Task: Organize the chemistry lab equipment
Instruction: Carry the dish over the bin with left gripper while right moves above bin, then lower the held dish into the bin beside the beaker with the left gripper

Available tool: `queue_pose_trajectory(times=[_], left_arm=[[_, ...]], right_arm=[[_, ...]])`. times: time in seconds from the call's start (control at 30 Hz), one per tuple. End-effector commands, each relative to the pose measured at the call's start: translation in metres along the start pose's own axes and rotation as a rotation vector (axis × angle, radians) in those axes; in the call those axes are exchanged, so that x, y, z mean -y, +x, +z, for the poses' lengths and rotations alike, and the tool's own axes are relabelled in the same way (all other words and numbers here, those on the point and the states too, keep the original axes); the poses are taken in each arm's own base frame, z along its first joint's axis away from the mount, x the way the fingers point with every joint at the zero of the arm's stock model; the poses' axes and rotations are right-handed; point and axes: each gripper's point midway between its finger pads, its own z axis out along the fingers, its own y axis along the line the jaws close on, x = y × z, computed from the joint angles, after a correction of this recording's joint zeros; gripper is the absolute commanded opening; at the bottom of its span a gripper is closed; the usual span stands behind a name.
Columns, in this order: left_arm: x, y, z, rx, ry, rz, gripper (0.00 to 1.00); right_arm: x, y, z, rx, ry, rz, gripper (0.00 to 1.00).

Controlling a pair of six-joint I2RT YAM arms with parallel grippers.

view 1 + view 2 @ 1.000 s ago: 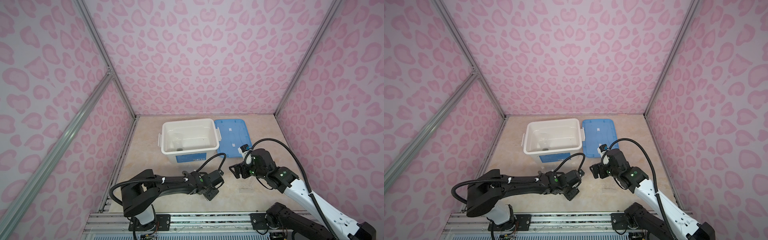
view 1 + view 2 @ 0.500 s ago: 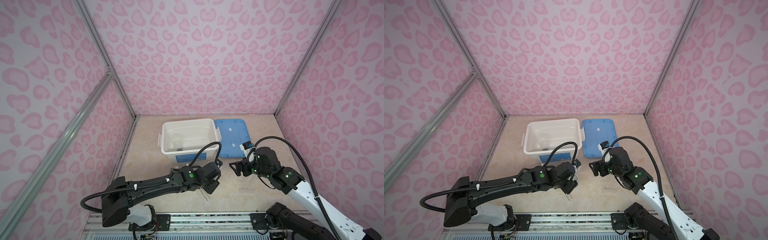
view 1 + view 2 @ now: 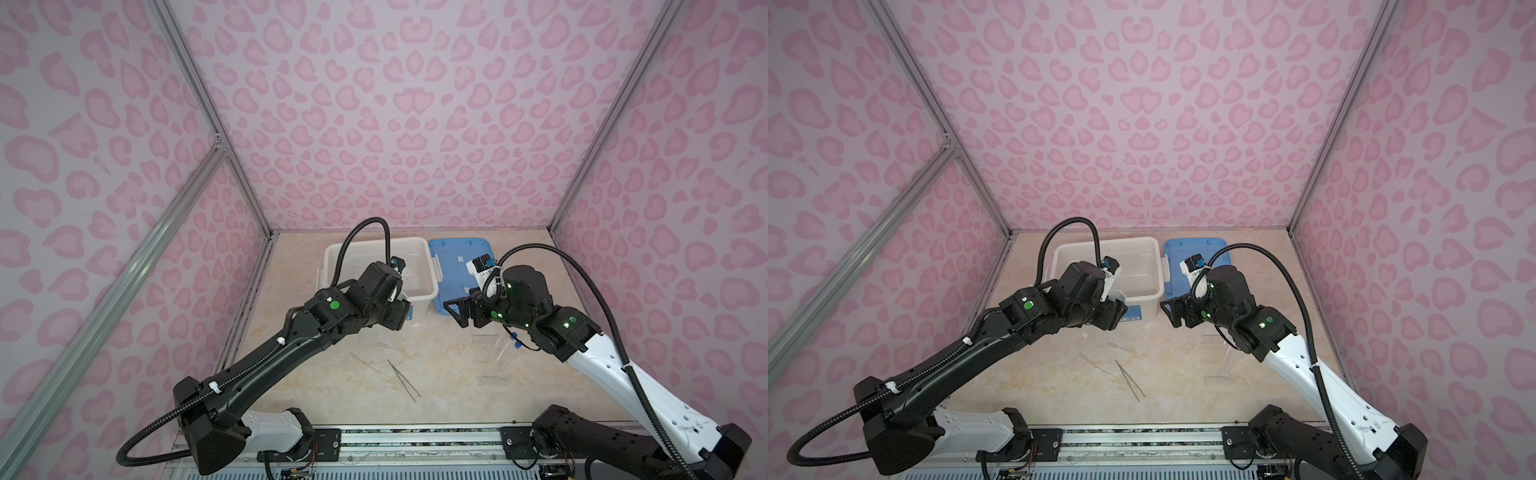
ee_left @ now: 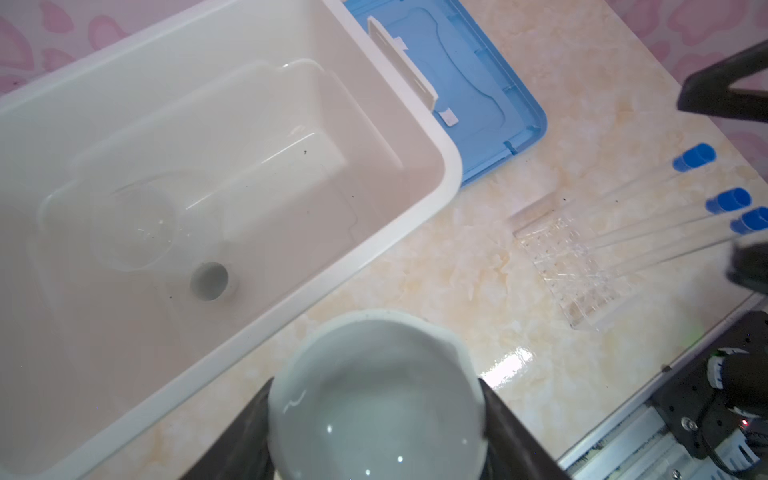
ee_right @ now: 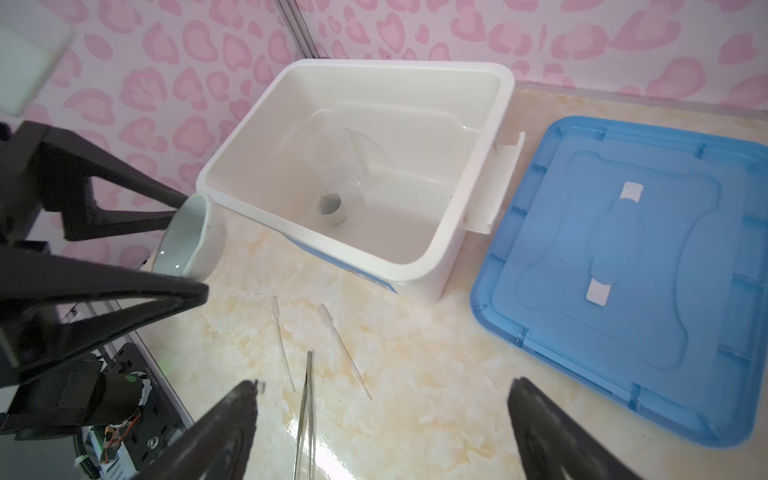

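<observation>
My left gripper is shut on a small white round dish, held tilted just outside the near wall of the white box; the dish also shows in the right wrist view. Inside the box lie a clear glass vessel and a small white cup standing upright. My right gripper hangs open above the table with nothing between its fingers. Below it lie thin metal tweezers and two clear droppers. Three blue-capped tubes stand slanted in the clear rack.
The blue lid lies flat to the right of the white box. In both top views the tweezers lie between the two arms, the rack under the right arm. Pink patterned walls enclose the table on three sides.
My left gripper has risen from low over the table and moved back toward the box's near wall, dish in its jaws. The right gripper has stayed open, shifting slightly.
</observation>
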Motion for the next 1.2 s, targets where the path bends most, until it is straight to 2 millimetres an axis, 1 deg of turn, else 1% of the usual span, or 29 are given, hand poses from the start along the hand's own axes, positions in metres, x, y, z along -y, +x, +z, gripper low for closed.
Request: queue_pose_trajectory(times=[0.0, 0.17, 0.27, 0.37, 0.5, 0.57, 0.67, 0.77, 0.87, 1.17], left_arm=[[-0.018, -0.008, 0.006, -0.033, -0.022, -0.009, 0.56], [-0.062, -0.027, 0.037, -0.048, -0.086, -0.136, 0.55], [-0.081, -0.032, 0.059, -0.058, -0.121, -0.167, 0.55], [-0.097, -0.034, 0.084, -0.076, -0.150, -0.191, 0.54], [-0.109, -0.040, 0.110, -0.075, -0.174, -0.195, 0.54], [-0.119, -0.042, 0.124, -0.082, -0.204, -0.200, 0.53], [-0.132, -0.045, 0.140, -0.081, -0.252, -0.187, 0.53], [-0.138, -0.045, 0.153, -0.071, -0.268, -0.192, 0.53], [-0.145, -0.037, 0.164, -0.071, -0.285, -0.200, 0.53], [-0.151, -0.015, 0.181, -0.080, -0.300, -0.192, 0.52]], right_arm=[[-0.016, -0.020, 0.013, 0.025, -0.029, -0.051, 0.95], [-0.028, -0.044, 0.042, 0.017, -0.037, -0.069, 0.94], [-0.030, -0.056, 0.058, 0.027, -0.038, -0.059, 0.94], [-0.027, -0.064, 0.075, 0.018, -0.019, -0.053, 0.93], [-0.024, -0.065, 0.095, -0.011, -0.011, -0.050, 0.93], [-0.022, -0.065, 0.105, -0.017, -0.009, -0.048, 0.93], [-0.019, -0.063, 0.117, -0.029, -0.005, -0.040, 0.92], [-0.017, -0.060, 0.126, -0.040, -0.010, -0.032, 0.92], [-0.015, -0.056, 0.130, -0.051, -0.005, -0.031, 0.92], [-0.010, -0.046, 0.139, -0.078, 0.003, -0.032, 0.92]])
